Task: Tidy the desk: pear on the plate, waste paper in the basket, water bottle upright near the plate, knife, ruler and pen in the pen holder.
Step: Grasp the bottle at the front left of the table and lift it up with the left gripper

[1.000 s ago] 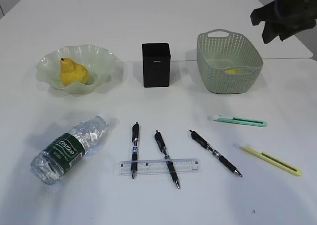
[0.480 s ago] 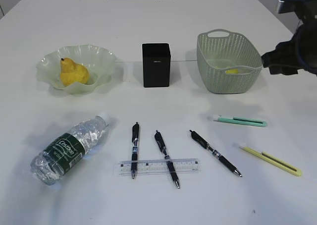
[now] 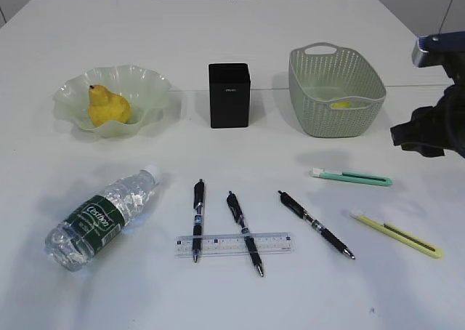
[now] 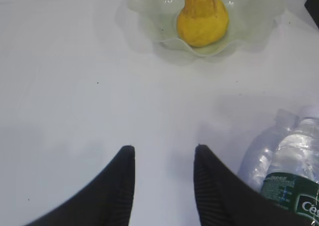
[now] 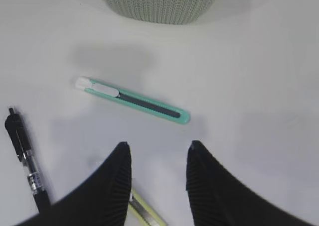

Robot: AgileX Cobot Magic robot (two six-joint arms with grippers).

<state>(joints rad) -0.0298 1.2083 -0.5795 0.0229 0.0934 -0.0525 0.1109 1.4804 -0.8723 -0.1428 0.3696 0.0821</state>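
A: On the left, the pear (image 3: 107, 106) sits in the plate (image 3: 149, 83); the water bottle (image 3: 102, 217) lies on its side on the counter (image 3: 232, 32), and the left claw (image 4: 163, 159), part open and empty, hovers beside it.

B: Round and crinkly (it may roll from a pinch). Middle?

A: Two pens cross the ruler (image 3: 232, 244); lifting it could drag them.

B: And right?

A: The right claw (image 5: 158, 154), part open, empty, hangs near the green knife (image 5: 132, 100), which lies flat below the basket (image 3: 336, 90); it could skid.

White desk (image 3: 232, 46) carries plate (image 3: 149, 83), pen holder (image 3: 229, 95), basket (image 3: 336, 90), water bottle (image 3: 102, 217), ruler (image 3: 232, 244).
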